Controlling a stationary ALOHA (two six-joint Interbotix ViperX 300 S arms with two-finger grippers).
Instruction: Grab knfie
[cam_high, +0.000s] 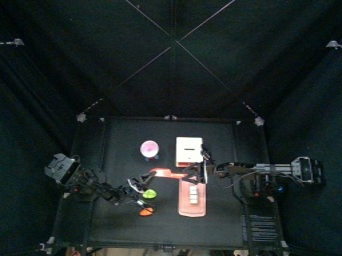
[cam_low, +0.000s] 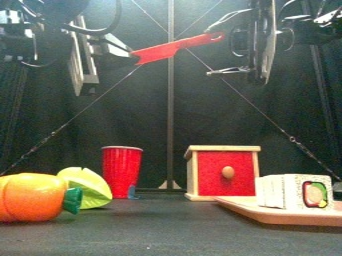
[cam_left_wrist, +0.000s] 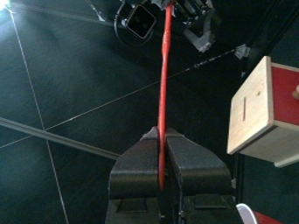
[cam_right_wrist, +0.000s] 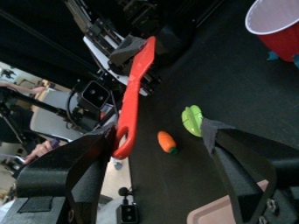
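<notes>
Red knife (cam_low: 171, 47) hung in mid-air above the table, level between my two arms. My left gripper (cam_left_wrist: 163, 150) pinched one end of it; my right gripper (cam_right_wrist: 152, 144) stood spread wide around the ringed handle end, not gripping. To do this well, I judged I should centre the handle between the right jaws, close firmly, and only then ease the left grip off, keeping the blade level
</notes>
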